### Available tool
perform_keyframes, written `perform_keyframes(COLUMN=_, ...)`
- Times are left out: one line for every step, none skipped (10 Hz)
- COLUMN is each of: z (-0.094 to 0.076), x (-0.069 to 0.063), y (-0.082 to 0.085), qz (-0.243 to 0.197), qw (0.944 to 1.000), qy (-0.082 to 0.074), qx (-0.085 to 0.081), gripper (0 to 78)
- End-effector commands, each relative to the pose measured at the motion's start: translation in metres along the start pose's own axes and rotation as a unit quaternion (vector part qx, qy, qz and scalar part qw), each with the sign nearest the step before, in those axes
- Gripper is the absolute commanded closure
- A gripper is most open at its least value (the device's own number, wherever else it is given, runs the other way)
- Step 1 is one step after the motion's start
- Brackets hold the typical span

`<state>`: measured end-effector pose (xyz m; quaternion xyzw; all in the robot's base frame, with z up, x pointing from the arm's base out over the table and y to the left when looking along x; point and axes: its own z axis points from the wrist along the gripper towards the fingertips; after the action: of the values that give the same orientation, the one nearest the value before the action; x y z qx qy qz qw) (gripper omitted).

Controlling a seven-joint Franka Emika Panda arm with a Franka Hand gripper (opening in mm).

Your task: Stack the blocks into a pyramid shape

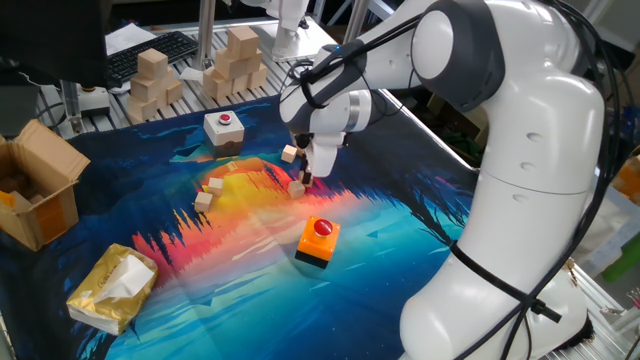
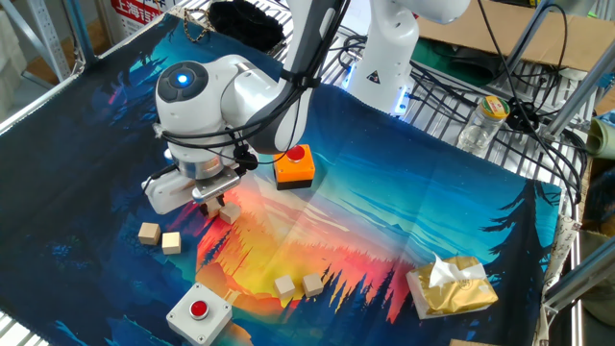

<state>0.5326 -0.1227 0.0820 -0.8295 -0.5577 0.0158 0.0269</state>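
gripper point(image 2: 215, 204) is low over the mat point(image 2: 384, 211), fingertips right at a small tan cube point(image 2: 231, 212) that sits on the mat's orange patch; can't tell if the jaws are pinched on it or just next to it, the wrist hides the gap in both views.

other small wooden cubes: a pair point(image 2: 159, 237) side by side on the blue part, w/ a bit of space between them, and another pair point(image 2: 299, 285) nearly touching, further along the orange streak. in one fixed view only one cube point(image 1: 290, 154) shows behind the gripper (the arm covers the rest there).

nearby stuff: orange box w/ red button point(image 2: 294, 164) just beside the arm's wrist, white box w/ red button point(image 2: 198, 312) near the mat edge, crumpled gold-and-white packet point(image 2: 452, 286) well apart from the cubes. open cardboard box point(image 1: 38, 195) at the mat's side. bigger pale wood blocks point(image 1: 233, 62) piled beyond the mat, on a metal rack w/ a keyboard point(image 1: 150, 55).

mat is a glossy printed sunset scene, blue to orange, lying slightly wrinkled. wire shelving and cables around the arm base point(image 2: 392, 58).
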Motion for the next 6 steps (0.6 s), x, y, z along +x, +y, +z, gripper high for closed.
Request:
perform_keyframes(z=-0.003, x=0.000, y=0.000, qz=-0.018, qw=0.9998, qy=-0.005, qx=0.004, gripper=76.4)
perform_keyframes(z=-0.003, x=0.000, y=0.000, qz=-0.021, qw=0.9998, qy=-0.004, qx=0.004, gripper=76.4)
perform_keyframes(z=-0.002, x=0.000, y=-0.003, qz=-0.037, qw=0.9993, qy=0.000, qx=0.006, gripper=76.4)
perform_keyframes(z=-0.002, x=0.000, y=-0.006, qz=-0.054, qw=0.9985, qy=-0.003, qx=0.010, gripper=76.4)
perform_keyframes(z=0.000, x=0.000, y=-0.008, qz=-0.061, qw=0.9980, qy=-0.005, qx=0.010, gripper=76.4)
perform_keyframes(z=0.000, x=-0.001, y=-0.010, qz=-0.070, qw=0.9975, qy=-0.005, qx=0.011, gripper=76.4)
